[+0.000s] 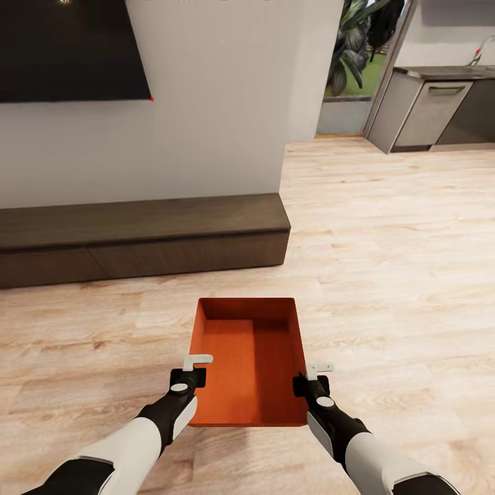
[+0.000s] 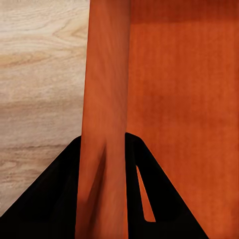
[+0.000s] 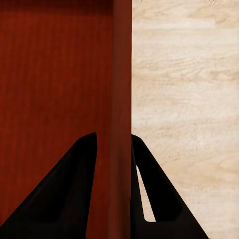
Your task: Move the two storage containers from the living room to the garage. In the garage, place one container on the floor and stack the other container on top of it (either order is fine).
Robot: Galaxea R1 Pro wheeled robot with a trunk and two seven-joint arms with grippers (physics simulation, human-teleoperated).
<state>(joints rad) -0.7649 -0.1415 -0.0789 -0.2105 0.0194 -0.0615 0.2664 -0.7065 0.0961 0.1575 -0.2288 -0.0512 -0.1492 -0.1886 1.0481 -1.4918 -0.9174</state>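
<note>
An orange-red open-top storage container (image 1: pixel 251 357) hangs level well above the pale wood-plank floor of the living room. My left gripper (image 1: pixel 189 378) is shut on its left wall, and my right gripper (image 1: pixel 307 385) is shut on its right wall. In the left wrist view the thin wall (image 2: pixel 104 99) runs between the black fingers (image 2: pixel 55 199) of the left gripper (image 2: pixel 103 139). The right wrist view has the right gripper (image 3: pixel 113 137) pinching the other wall (image 3: pixel 122 74) the same way. The bin looks empty. The garage is out of view.
A long low dark-brown cabinet (image 1: pixel 137 234) stands close ahead on the left against a white wall, under a black TV (image 1: pixel 69 48). To the right, plank floor (image 1: pixel 399 240) runs back to a grey kitchen counter (image 1: pixel 433 103) and a plant (image 1: pixel 354 41).
</note>
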